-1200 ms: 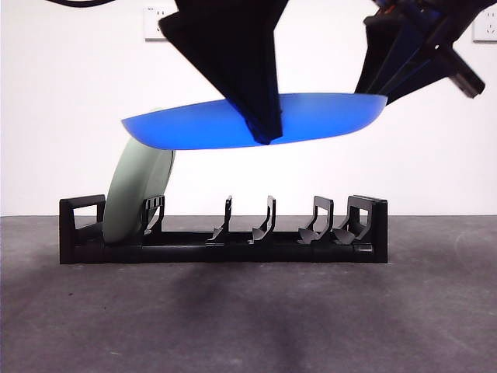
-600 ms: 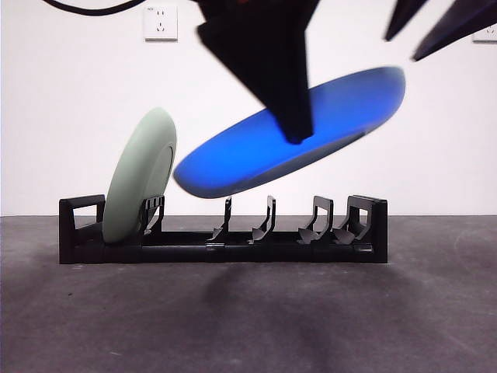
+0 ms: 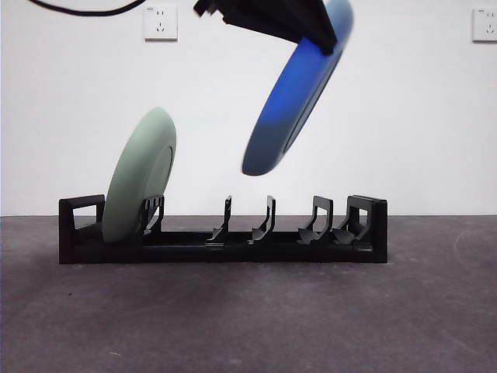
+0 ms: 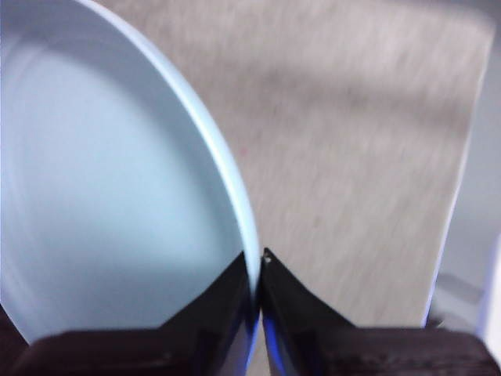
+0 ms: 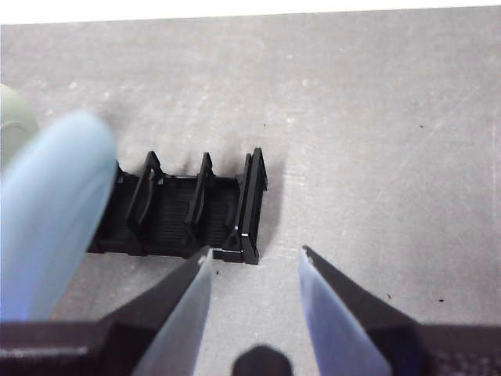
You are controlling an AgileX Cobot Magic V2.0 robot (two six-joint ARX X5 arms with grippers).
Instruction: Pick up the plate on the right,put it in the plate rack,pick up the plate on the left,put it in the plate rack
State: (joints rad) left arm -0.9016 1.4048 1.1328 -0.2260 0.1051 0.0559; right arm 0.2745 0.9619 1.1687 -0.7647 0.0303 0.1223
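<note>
My left gripper [image 3: 321, 40] comes in from the top of the front view, shut on the rim of a blue plate [image 3: 291, 109]. The plate hangs steeply tilted, almost on edge, in the air above the middle of the black plate rack [image 3: 256, 250]. In the left wrist view the jaws [image 4: 258, 262] pinch the rim of the blue plate [image 4: 102, 196], whose inside looks pale. A pale green plate [image 3: 140, 175] leans in the rack's left end slot. My right gripper [image 5: 254, 262] is open and holds nothing, high above the rack's boxy end [image 5: 249, 207], with the blue plate [image 5: 51, 211] blurred beside it.
The rack stands on a dark grey tabletop [image 3: 248, 318] in front of a white wall with two sockets [image 3: 160, 22] [image 3: 484, 23]. A black cable [image 3: 78, 9] hangs at the top left. Several pairs of prongs [image 3: 268, 217] right of the green plate hold nothing.
The blue plate has swung from lying flat to nearly upright and has risen to the right. The second arm, at the top right a second ago, has left the front view.
</note>
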